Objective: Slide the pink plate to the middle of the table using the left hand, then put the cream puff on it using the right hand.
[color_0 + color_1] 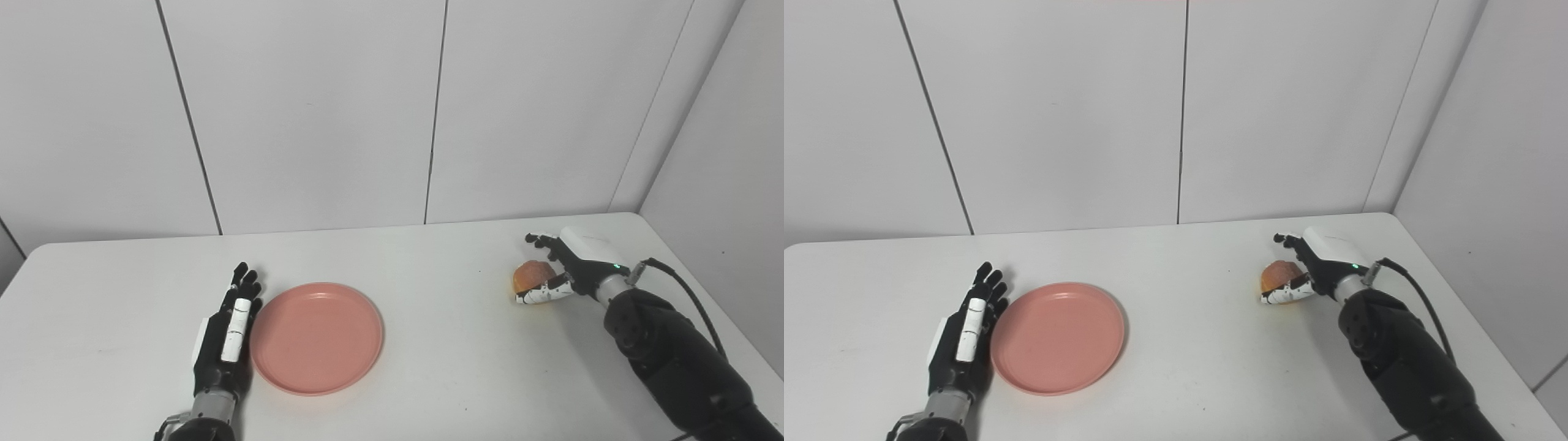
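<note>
**A:** A white table (429, 343) set in a corner of pale wall panels (306, 116): what is at stake here?

**B:** Two jobs, neither finished. The pink plate (316, 337) lies left of the table's centre, flat on the surface. The left hand (226, 340) stands on edge with fingers straight and together, holding nothing, its inner side right against the plate's left rim.

**A:** So the push could go astray?

**B:** I judge so. A flat hand against a round rim gives little steering; if contact sits off the plate's centre line, the plate may spin or veer toward the near edge rather than travel straight. A quick shove could also send it past the middle.

**A:** And on the far right?

**B:** The right hand (560, 269) is open beside the cream puff (531, 275), which sits near the table's right rear, well apart from the plate. Fingers reach out past it, the thumb lies under its near side. The hand has not yet closed around it; the puff looks to be resting on the table.

**A:** The danger there?

**B:** A soft pastry, presumably. Too tight and it crushes; too loose and it rolls out in transit. Carrying it over before the plate settles risks landing it on bare table.
</note>
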